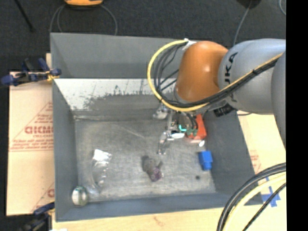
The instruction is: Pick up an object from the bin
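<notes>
My gripper (163, 141) hangs below the arm's orange cover, over the middle of the bin floor toward the back. Just in front of it, slightly to the left, lies a small grey and purple lump (152, 168), apart from the gripper. To the right of the gripper an orange-red thing (198, 129) with a white end sits partly hidden under the arm. A small blue block (205, 160) lies in front of that, near the bin's right wall.
A crumpled piece of clear plastic (100, 165) lies on the left part of the floor. A silvery ball (79, 195) rests in the front left corner. A tiny dark speck (197, 178) sits near the blue block.
</notes>
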Robot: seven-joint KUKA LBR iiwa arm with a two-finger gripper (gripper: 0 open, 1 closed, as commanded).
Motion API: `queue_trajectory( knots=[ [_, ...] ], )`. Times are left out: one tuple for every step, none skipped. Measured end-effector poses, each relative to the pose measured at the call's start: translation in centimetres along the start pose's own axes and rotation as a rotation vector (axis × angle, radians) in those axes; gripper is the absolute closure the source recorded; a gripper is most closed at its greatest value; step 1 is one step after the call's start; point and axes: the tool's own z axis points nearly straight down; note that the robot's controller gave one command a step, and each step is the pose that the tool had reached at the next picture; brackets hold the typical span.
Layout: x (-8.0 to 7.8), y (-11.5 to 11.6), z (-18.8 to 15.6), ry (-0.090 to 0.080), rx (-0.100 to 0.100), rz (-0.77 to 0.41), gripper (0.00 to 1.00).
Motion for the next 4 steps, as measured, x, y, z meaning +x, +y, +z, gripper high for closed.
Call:
queue_trajectory(
  knots=[
    [9.8,2.7,8.2,-0.018,0.001,-0.166,0.00],
    [8.3,-0.6,5.4,-0.011,0.003,-0.149,0.00],
    [10.5,0.4,5.6,-0.003,0.000,-0.174,0.00],
    [9.8,-0.9,8.3,-0.008,-0.006,0.039,0.00]
  ],
)
